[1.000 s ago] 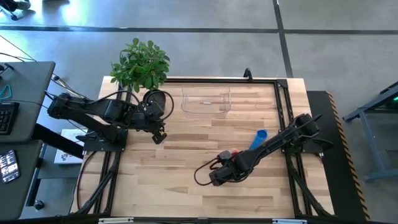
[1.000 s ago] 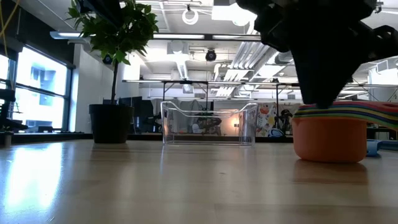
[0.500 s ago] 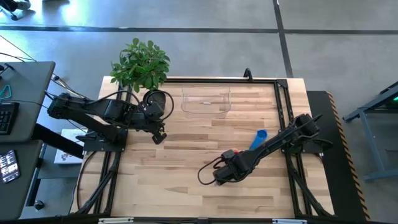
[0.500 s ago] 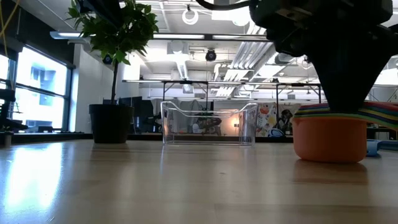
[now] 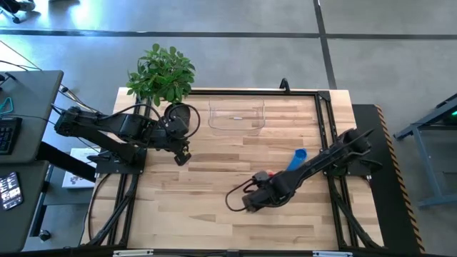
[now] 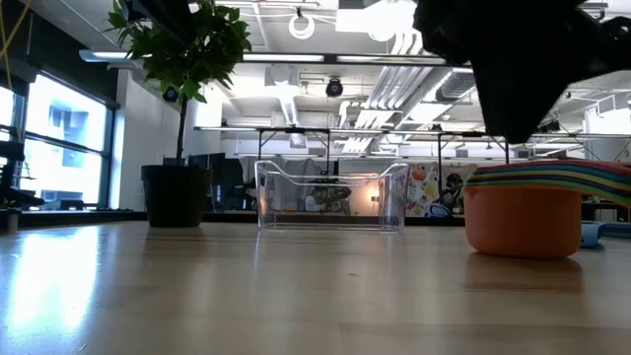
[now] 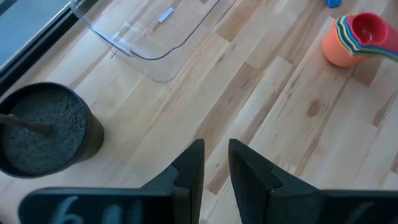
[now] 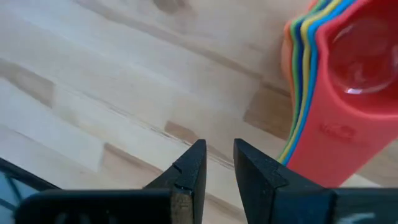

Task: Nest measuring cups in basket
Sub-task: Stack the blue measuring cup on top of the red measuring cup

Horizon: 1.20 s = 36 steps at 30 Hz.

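- Several small plastic measuring cups sit nested into one stack on the pale wooden table, an orange cup outermost at the bottom and a red cup innermost on top, with yellow, green, blue and purple rims showing as thin bands between.
- One more blue scoop lies apart on the table, just beyond the stack, its long axis running from the stack toward the table's far edge.
- In the low view the stack stands upright with its mouths facing up and its layered flat handles fanning out level to one side.
- The clear, low-walled rectangular basket stands near the far edge of the table, well apart from the stack, with nothing inside it.
- The right gripper hangs just beside the stack, its fingers a narrow slit apart with only bare wood between them, holding nothing.
- The left gripper waits near the dark round plant pot, fingers likewise a narrow gap apart and empty.
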Each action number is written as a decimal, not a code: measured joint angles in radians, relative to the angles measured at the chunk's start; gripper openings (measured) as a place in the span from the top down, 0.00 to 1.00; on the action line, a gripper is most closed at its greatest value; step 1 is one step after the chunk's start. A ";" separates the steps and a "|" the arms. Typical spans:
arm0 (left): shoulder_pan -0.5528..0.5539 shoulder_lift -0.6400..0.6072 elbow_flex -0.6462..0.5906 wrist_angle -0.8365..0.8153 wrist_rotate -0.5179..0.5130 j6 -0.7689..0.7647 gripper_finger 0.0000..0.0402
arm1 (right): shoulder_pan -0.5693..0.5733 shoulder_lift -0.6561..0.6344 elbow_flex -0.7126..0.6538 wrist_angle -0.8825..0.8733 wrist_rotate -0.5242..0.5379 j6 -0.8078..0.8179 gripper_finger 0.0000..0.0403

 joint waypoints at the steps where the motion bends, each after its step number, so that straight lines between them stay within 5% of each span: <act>1: 0.000 0.000 0.000 0.000 0.000 0.013 0.84 | 0.000 -0.009 0.000 -0.002 0.019 0.000 0.82; 14: 0.000 0.000 0.000 0.003 -0.022 0.096 0.84 | -0.026 -0.159 0.000 -0.109 0.217 -0.016 0.82; 36: 0.061 0.000 0.000 0.009 -0.084 0.173 0.84 | -0.140 -0.474 0.000 -0.670 0.425 -0.087 0.82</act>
